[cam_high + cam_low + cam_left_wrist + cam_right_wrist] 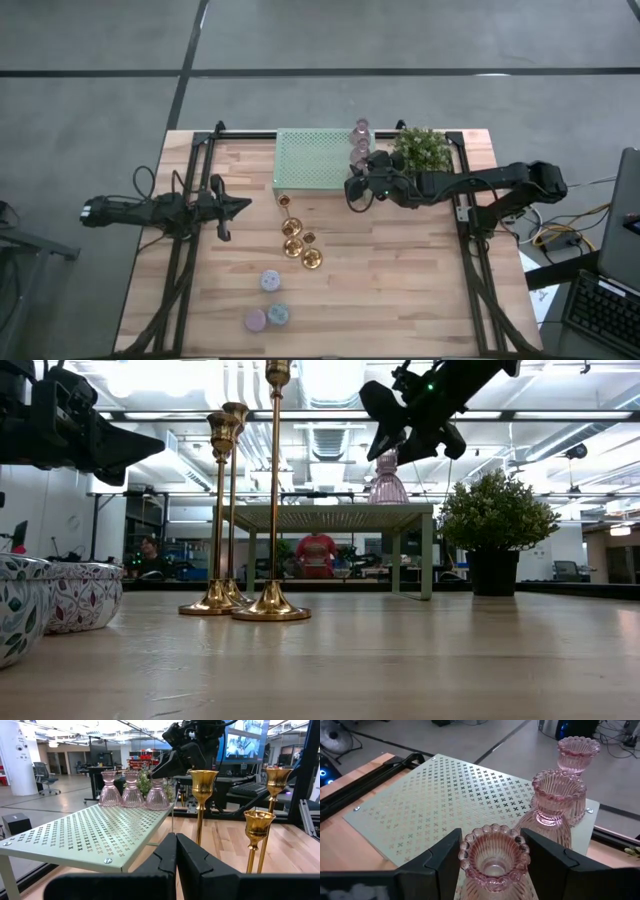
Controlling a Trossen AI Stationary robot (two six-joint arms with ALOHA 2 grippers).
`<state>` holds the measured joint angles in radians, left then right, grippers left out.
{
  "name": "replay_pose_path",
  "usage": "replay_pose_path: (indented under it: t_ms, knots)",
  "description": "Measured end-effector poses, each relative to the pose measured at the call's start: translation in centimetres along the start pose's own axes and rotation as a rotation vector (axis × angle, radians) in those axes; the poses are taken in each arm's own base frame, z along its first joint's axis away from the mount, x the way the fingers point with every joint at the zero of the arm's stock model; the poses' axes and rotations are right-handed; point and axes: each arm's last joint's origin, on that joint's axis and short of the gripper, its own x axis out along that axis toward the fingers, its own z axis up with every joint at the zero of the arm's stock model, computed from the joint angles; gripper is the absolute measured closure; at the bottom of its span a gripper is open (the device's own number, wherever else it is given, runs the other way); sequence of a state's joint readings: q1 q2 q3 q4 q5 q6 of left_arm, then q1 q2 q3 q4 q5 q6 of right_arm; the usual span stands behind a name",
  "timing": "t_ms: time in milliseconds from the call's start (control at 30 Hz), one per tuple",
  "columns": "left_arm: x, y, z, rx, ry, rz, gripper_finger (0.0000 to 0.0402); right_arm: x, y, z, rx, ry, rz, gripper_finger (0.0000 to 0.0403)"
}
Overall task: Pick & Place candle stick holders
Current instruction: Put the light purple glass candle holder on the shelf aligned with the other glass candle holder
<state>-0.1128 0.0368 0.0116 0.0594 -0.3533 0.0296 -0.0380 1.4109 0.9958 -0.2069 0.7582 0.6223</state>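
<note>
right gripper (pixel 492 851): I'm seeing it hanging over the stand's right edge, fingers spread either side of the nearest pink glass holder (pixel 495 857); whether the pads are touching the glass, I can't tell
left gripper (pixel 176 851): I'm parking it at the table's left side; fingers pressed together, holding nothing
pink glass holders: three are standing upright in a row along the right edge of the mint-green stand (pixel 315 160); the other two (pixel 554 802) are sitting just behind the framed one
gold holders (pixel 297 240): a cluster is standing on the bare wood in front of the stand, near table centre; all of them tall and thin-stemmed
pastel holders (pixel 270 300): three squat round ones are sitting near the front edge, well apart from the gold ones
handling, glass: I'm judging it rigid, slick, chip-prone at the beaded rim; I'd be gripping the narrow neck under the rim with light squeeze; neighbours are standing close, so I'd be lifting straight up
handling, gold: probably top-heavy and tippy; I'd be taking the stem low
handling, pastel: likely heavy and wide; I'd be pinching across the rim
hidden: the nearest glass base is cut off in the right wrist view; plant (pixel 422 148) is crowding the arm; no drop-off spot is showing
</note>
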Motion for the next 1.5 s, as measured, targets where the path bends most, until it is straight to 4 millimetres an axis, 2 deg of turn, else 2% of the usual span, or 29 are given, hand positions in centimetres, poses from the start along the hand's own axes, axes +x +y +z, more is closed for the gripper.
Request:
replay_pose_path:
  t_ms: [1067, 1500]
  knots:
    - [0.00, 0.00, 0.01, 0.000, 0.000, 0.000, 0.0392, 0.03, -0.27, -0.08, -0.068, -0.004, -0.036, 0.0211]
    - [0.00, 0.00, 0.00, 0.000, 0.000, 0.000, 0.0392, -0.69, -0.59, 0.64, -0.051, -0.027, -0.028, 0.0211]
